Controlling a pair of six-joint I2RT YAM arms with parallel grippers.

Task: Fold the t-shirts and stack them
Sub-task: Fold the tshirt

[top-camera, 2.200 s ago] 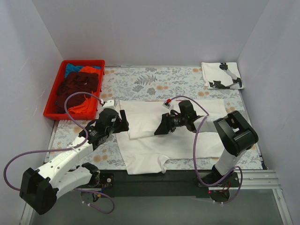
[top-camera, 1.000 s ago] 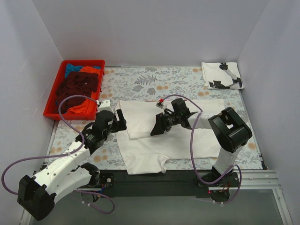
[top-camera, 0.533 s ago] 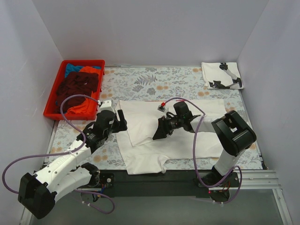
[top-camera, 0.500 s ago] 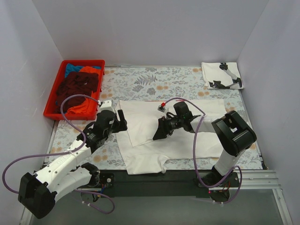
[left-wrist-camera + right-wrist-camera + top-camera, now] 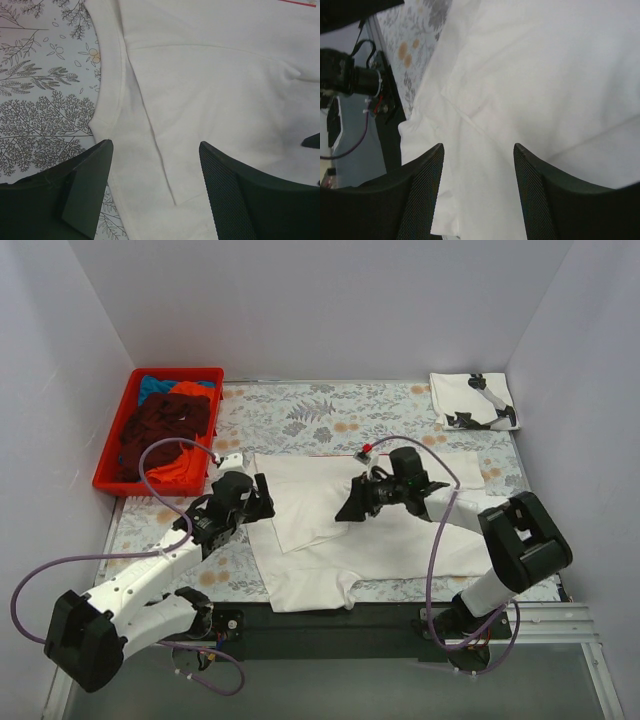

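**A:** What's on the far left?

**B:** A red crate (image 5: 178,371) sits at the far-left corner of the worktop (image 5: 300,415). Maroon tees (image 5: 165,420), an orange tee (image 5: 165,468) and a blue tee (image 5: 155,387) are heaped inside it.

**A:** And the left pincer (image 5: 258,498)?

**B:** It is over the left edge of the white tee (image 5: 330,550). The jaws are apart and there is nothing between them. In the wrist view they straddle a banded hem and the slanting edge of a folded-over flap.

**A:** Where is that tee?

**B:** It is spread flat in the middle of the worktop, near the arms. A flap is doubled over on its left half.

**A:** What about the right pincer (image 5: 350,508)?

**B:** It is over the middle of the same tee, pointing left toward the flap. Its jaws are also apart and hold no cloth. I can't tell whether the tips touch the fabric.

**A:** And further right?

**B:** A folded printed tee (image 5: 473,400), white with black marks, lies alone at the far-right corner, well apart from the rest.
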